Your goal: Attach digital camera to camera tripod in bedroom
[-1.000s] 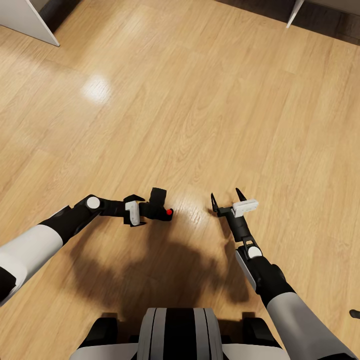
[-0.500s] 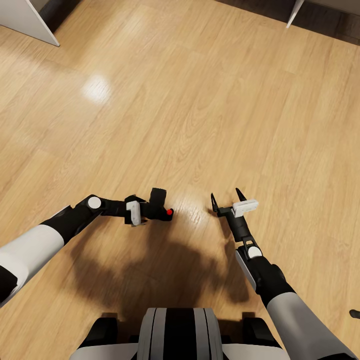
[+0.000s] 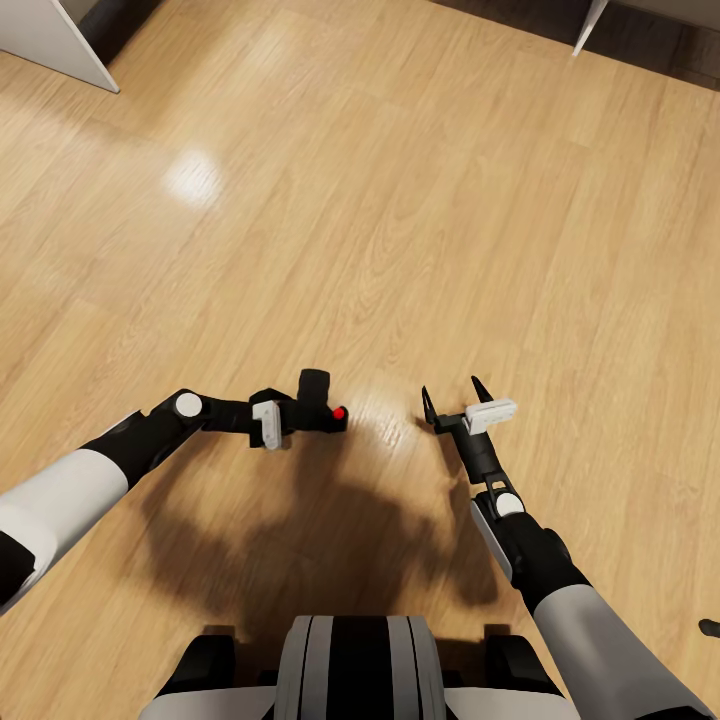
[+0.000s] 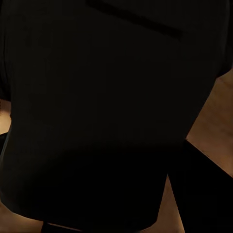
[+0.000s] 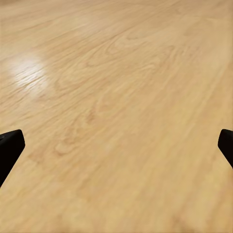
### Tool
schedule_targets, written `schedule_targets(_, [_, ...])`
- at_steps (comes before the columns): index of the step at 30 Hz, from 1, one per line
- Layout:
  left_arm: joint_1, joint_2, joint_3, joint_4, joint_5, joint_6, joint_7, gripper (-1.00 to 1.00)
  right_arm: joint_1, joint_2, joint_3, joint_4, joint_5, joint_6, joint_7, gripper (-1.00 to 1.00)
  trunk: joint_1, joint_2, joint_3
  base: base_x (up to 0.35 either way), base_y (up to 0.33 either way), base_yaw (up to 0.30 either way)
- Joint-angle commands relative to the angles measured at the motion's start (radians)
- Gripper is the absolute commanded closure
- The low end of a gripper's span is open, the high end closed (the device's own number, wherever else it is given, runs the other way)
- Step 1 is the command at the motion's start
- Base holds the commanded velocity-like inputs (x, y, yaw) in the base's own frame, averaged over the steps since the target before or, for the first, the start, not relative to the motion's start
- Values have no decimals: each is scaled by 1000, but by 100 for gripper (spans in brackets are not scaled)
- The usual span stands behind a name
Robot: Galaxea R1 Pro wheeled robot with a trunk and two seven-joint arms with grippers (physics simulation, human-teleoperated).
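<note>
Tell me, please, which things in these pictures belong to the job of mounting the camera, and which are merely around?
Belong to the job:
- digital camera, held in the left gripper
- right gripper, open, holding nothing

Merely around:
- wood plank floor
- white panel at the far left
- white leg at the far right

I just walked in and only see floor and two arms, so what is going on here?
The robot is carrying the digital camera in its left gripper, held out over the light wood floor. The camera's red button faces the robot's right. In the left wrist view the black camera body sits right up against the lens. The right gripper is open with nothing between its fingers, also over bare floor. No attaching is under way at this moment.
</note>
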Motion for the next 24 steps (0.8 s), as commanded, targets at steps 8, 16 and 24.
schedule_targets(8, [0, 2, -1, -4, -12, -8, 4, 100, 0, -1, 1, 1, -2, -3, 2, -100, 0, 0, 0, 0, 0, 0])
schedule_targets(16, [0, 67, 17, -295, -10, 7, -6, 100, 0, -1, 1, 0, -2, -3, 2, -100, 0, 0, 0, 0, 0, 0])
schedule_targets(24, [0, 86, 17, -356, -10, 10, -5, 100, 0, -1, 1, 0, -2, -3, 2, -100, 0, 0, 0, 0, 0, 0])
